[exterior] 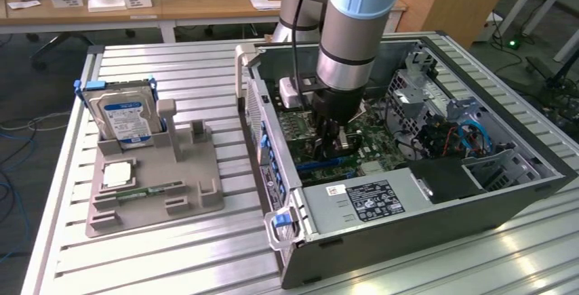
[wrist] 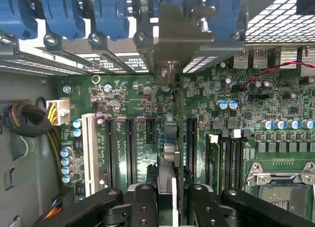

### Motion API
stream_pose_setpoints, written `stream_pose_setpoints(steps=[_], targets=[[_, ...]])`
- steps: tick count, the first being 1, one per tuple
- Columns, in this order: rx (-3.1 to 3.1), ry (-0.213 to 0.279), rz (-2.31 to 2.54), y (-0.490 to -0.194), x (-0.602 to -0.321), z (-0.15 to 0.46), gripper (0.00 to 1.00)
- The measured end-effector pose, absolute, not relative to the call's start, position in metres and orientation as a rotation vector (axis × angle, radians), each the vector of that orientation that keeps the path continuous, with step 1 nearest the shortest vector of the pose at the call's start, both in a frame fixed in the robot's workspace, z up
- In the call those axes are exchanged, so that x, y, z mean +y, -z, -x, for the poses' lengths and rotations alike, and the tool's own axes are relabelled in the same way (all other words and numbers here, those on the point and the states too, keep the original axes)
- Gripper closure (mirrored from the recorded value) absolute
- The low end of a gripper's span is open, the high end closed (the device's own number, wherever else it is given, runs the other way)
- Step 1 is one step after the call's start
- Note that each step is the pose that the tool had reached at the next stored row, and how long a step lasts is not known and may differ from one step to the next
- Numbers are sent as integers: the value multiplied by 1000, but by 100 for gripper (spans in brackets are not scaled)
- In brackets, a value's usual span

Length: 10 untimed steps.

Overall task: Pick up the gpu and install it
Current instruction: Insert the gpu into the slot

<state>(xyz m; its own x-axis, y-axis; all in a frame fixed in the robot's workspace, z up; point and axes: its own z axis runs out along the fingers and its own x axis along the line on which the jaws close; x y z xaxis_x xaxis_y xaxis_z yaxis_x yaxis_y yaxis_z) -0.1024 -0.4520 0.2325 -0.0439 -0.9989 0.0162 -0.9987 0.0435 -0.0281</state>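
Holding the gpu [wrist: 170, 153] edge-on, the gripper [wrist: 168, 200] (fingers clamped on the card) hovered over the motherboard [wrist: 147, 104]; I judged misalignment could jam it.

Labels on the hard drive [exterior: 126, 120] and power supply [exterior: 371, 200] seem printed, but nothing is legible.

Slatted metal table [exterior: 181, 254] bears grey holder [exterior: 149, 186] and computer case [exterior: 407, 220].

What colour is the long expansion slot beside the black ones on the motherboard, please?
White; the expansion slot shows best in the wrist view.
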Motion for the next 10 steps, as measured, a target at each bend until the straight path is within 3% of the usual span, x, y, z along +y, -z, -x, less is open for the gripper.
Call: stream_pose_setpoints(steps=[10], targets=[[2264, 49, 2167, -229, -452, 103, 72]])
